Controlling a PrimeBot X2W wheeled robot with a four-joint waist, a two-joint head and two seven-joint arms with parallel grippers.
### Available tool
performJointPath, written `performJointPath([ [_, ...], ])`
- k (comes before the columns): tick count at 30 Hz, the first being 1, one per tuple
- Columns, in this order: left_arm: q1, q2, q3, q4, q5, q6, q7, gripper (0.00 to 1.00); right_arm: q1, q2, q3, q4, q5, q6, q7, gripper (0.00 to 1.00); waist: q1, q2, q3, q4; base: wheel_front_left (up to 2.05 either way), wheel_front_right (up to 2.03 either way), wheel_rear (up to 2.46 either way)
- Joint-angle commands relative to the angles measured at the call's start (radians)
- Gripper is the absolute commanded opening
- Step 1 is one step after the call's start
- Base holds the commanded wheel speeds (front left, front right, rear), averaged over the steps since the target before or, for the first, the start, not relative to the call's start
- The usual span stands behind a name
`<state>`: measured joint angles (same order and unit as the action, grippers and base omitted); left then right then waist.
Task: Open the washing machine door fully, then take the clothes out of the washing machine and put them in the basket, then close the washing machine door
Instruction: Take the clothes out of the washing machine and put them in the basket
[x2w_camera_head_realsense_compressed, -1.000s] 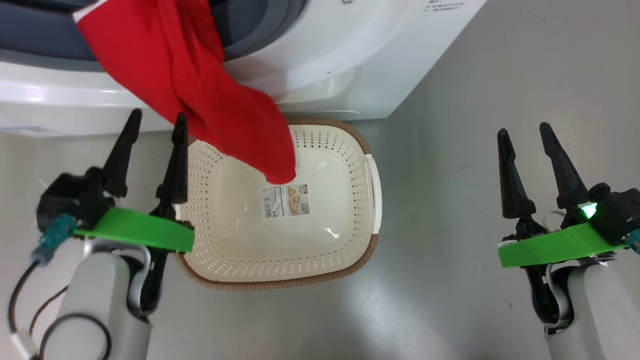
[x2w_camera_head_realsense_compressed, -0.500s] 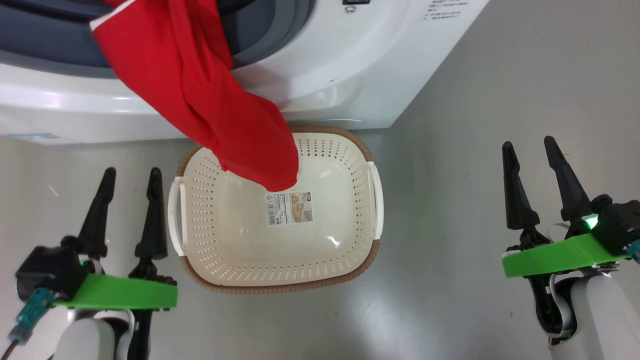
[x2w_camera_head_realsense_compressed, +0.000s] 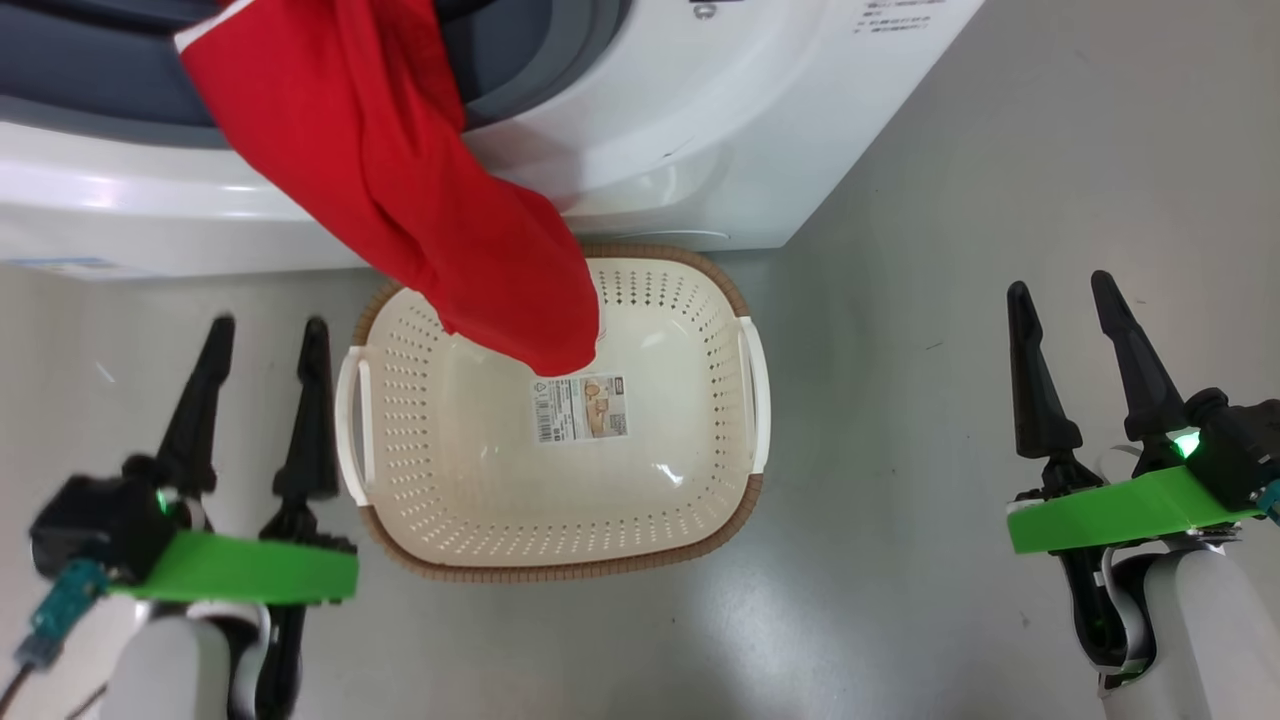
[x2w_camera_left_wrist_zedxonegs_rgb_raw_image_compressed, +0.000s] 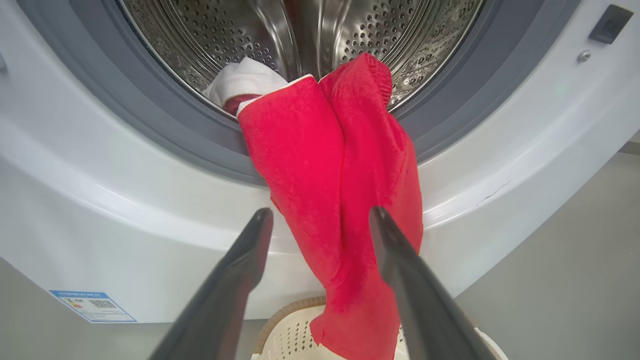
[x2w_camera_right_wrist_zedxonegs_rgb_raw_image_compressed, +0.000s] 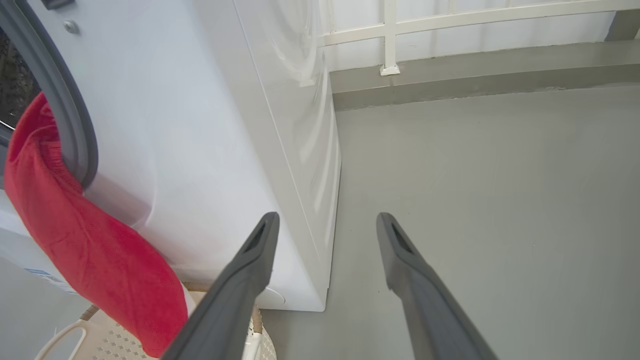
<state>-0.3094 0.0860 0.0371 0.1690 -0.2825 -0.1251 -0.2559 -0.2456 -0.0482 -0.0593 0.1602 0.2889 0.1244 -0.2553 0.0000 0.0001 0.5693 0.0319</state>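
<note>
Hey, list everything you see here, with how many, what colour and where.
washing machine: one, white, top of head view
drum: one, steel, inside the machine
clothes: count unclear, red with white parts, spilling from the drum, hanging over the basket
basket: one, cream with brown rim, on the floor before the machine
paper label: one, white, basket bottom
blue label: one, low on machine front
railing: one, white, beyond the machine
floor: grey
left fingers: two, black, apart, empty, left of basket
right fingers: two, black, apart, empty, right of basket
</note>
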Motion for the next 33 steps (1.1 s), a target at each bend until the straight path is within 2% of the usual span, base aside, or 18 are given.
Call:
performJointPath([
  [1, -0.029, 0.034, 0.022, -0.016, -0.004, -0.006, -0.006, 1.00, 0.011, -0.002, 0.017, -0.024, -0.013, 0.006, -0.006, 1.00, 0.0000, -0.0001, 0.006, 0.004, 0.00, 0.00, 0.00],
  [7, -0.153, 0.071, -0.034, 0.027, -0.043, -0.006, -0.006, 1.00, 0.003, -0.002, 0.014, -0.019, -0.017, 0.006, -0.006, 1.00, 0.0000, -0.0001, 0.014, 0.015, 0.00, 0.00, 0.00],
  [15, -0.385, 0.115, -0.180, 0.225, -0.099, -0.006, -0.006, 1.00, -0.008, -0.002, 0.023, -0.015, -0.015, 0.006, -0.006, 1.00, 0.0000, -0.0001, 0.020, 0.016, 0.00, 0.00, 0.00],
  [25, -0.634, 0.120, -0.316, 0.454, -0.158, -0.006, -0.004, 1.00, -0.019, -0.002, 0.024, -0.020, -0.007, 0.006, -0.006, 1.00, 0.0000, -0.0001, 0.042, 0.005, 0.00, 0.00, 0.00],
  [33, -0.757, 0.124, -0.380, 0.621, -0.157, -0.006, -0.005, 1.00, -0.022, -0.002, 0.034, -0.019, 0.000, 0.006, -0.006, 1.00, 0.0000, -0.0001, 0.045, -0.007, 0.00, 0.00, 0.00],
])
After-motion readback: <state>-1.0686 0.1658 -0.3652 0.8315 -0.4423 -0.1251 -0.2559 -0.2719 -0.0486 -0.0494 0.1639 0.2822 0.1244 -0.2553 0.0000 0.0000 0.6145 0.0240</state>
